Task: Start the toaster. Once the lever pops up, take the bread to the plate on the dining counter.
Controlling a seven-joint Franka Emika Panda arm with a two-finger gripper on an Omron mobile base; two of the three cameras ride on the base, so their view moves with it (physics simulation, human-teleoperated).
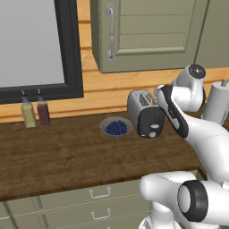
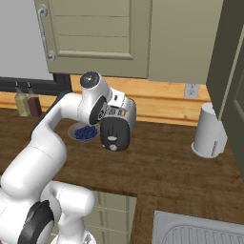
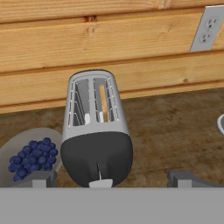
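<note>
On the wooden tabletop, beside a bowl of berries, the toaster is shown with bread seated in one slot. The tool is held spread, its tips flanking the black end face, with the lever just between them at the lower edge. For a clean start, the lever is best pressed straight down its slit with one fingertip, kept clear of the knob, until it should latch.

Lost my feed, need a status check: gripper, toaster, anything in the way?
Gripper open, empty, above silver-grey two-slot toaster. Tan bread slice in its slot. Bowl of blue berries beside toaster, apart.
</note>
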